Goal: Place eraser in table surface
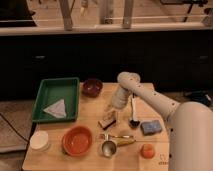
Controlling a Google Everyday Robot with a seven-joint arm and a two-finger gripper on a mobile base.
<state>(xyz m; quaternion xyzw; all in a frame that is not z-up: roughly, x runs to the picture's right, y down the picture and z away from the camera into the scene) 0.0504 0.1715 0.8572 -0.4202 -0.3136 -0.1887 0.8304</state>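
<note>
The eraser (107, 122), a small block with a pale tan top over a dark base, is at the middle of the light tan wooden table surface (65, 161). It looks slightly tilted. I cannot tell whether it rests on the wood. My gripper (112, 111) hangs at a slant from the white arm, right above the eraser and against its upper right end.
A green tray (44, 88) with a pale cloth stands at the back left, with a dark red bowl (92, 87) beside it. An orange bowl (77, 140), a white tub (39, 141), a metal cup (107, 148) and a fork (118, 136) are in front. A white-handled brush (133, 114), a blue-grey sponge (150, 127) and an orange cup (147, 150) are to the right.
</note>
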